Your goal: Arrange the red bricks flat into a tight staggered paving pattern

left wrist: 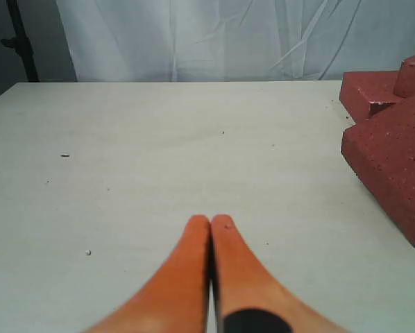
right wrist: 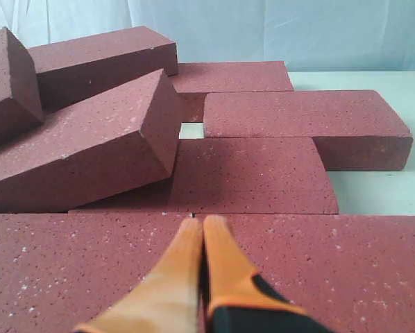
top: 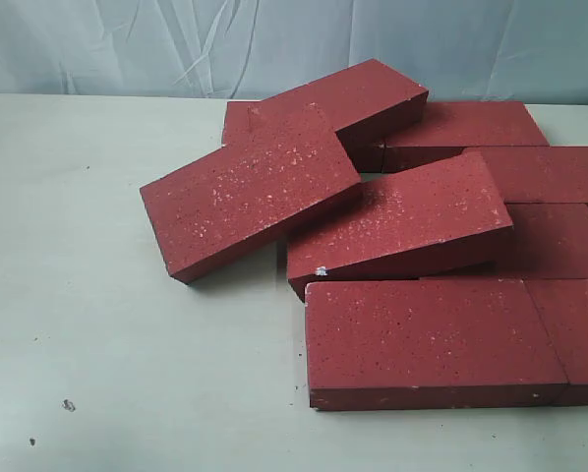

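Note:
Several red bricks [top: 412, 216] lie in a loose heap at the right of the table in the exterior view. Some lie flat, like the front one [top: 427, 339]. Others lean tilted on their neighbours, like the left one [top: 250, 192] and the rear one [top: 358, 98]. Neither gripper shows in the exterior view. My left gripper [left wrist: 211, 220] is shut and empty above bare table, with bricks [left wrist: 395, 149] off to one side. Shut as well, my right gripper [right wrist: 203, 220] hovers over a flat brick [right wrist: 332, 270], facing a tilted brick [right wrist: 89, 149].
The pale table [top: 78, 295] stretches bare left of the heap. A wrinkled pale curtain [top: 176, 44] hangs behind the table's far edge. A dark stand [left wrist: 20, 41] shows beyond the table corner in the left wrist view.

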`<action>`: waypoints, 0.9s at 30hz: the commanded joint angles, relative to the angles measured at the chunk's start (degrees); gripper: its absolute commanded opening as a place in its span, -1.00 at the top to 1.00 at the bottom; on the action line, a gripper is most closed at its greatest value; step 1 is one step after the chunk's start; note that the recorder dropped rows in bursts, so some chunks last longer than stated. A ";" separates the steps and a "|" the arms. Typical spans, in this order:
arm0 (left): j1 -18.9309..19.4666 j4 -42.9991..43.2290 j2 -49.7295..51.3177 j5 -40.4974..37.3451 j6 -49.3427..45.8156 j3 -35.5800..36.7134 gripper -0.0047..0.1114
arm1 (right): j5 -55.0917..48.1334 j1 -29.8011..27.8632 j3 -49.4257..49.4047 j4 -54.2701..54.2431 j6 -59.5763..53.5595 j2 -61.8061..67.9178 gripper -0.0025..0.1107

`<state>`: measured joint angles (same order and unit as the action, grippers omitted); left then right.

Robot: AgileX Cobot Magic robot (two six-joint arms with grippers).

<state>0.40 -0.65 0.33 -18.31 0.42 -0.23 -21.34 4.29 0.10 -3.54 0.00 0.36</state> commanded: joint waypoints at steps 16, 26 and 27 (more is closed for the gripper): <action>0.06 -0.44 -0.33 0.56 -0.03 0.23 0.92 | 3.78 -0.29 -0.10 0.02 0.00 -0.36 0.97; 0.06 -0.44 -0.33 0.56 -0.03 0.23 0.92 | 27.00 -0.29 -0.10 0.02 0.00 -0.36 0.97; 0.06 -0.44 -0.33 0.56 -0.03 0.23 0.92 | 28.45 -0.29 -0.10 0.02 0.00 -0.36 0.97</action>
<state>0.40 -0.65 0.33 -18.31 0.42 -0.23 3.90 4.29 0.10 -3.54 0.00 0.36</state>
